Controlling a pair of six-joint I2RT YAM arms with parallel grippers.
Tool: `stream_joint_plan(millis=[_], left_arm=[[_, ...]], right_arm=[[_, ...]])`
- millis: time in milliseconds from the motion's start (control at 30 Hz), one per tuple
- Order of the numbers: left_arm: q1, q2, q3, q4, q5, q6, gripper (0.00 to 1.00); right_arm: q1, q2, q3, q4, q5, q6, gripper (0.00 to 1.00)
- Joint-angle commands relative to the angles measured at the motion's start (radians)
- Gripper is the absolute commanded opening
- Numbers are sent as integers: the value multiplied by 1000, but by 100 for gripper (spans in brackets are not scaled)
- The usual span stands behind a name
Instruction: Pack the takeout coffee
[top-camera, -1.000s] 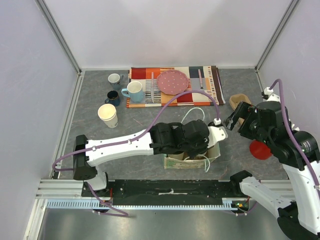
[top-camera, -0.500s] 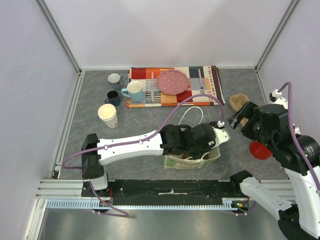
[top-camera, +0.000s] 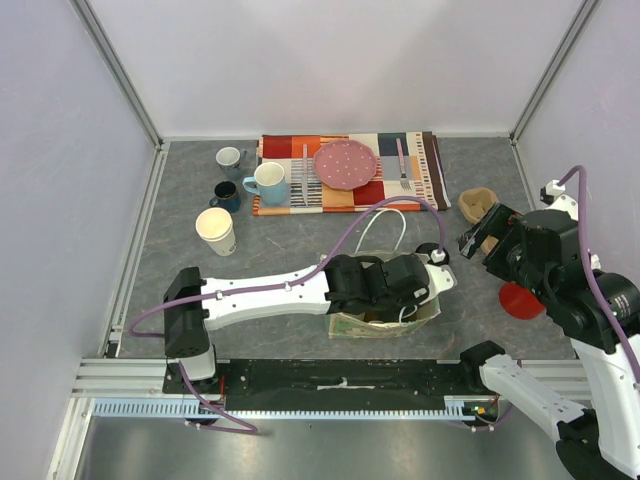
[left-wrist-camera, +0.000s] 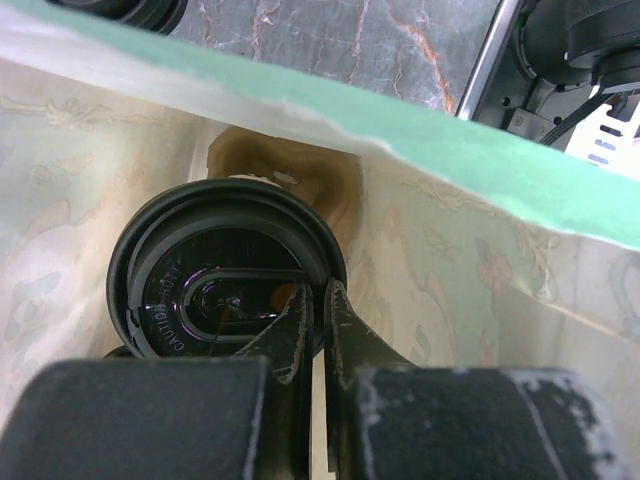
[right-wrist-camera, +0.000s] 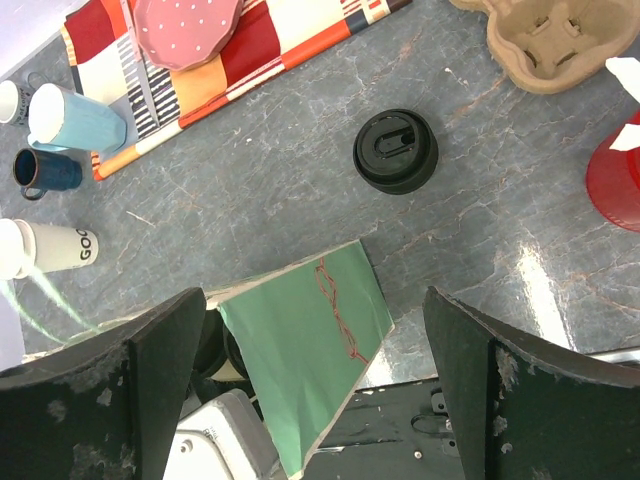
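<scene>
Down inside the paper bag (top-camera: 345, 325), the left end effector (left-wrist-camera: 320, 290) has its jaws pressed together, with only a thin dark slit between them. Its tips sit against the right edge of the black lid (left-wrist-camera: 225, 285) on a cup standing in the bag, directly in front of it. Whether they pinch the rim, I cannot tell. The right end effector (right-wrist-camera: 310, 300) hangs above the counter (right-wrist-camera: 250, 200) with its jaws spread wide and nothing between them. A loose black lid (right-wrist-camera: 396, 150) lies on the counter just ahead of it, and a cardboard cup carrier (right-wrist-camera: 550, 40) sits farther ahead to its right. The second paper cup (top-camera: 216, 231) stands open-topped, well off to the left of both end effectors.
</scene>
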Motion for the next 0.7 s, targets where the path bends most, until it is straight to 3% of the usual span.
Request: stream_joint_plan(millis=[0,133,233,267,467,667], left_arm=[[0,-10,-21,3,50,-57,2],[3,4,-17,4,53,-34,2],[7,24,2,-14,55,-31,13],[9,25,2,-17,55,-31,21],[16,7,3,-19,53,-12,35],[15,-35,31,-46,56,-3,39]], right_arm=[[-2,2,22,20,4,-3,98],[-2,8,19,22,-4,-6,98],[-2,17,28,23,-9,-11,98],[-2,20,31,23,-7,-14,98],[-2,22,36,25,-10,-15,98],[-2,37,42,31,-22,-21,98]])
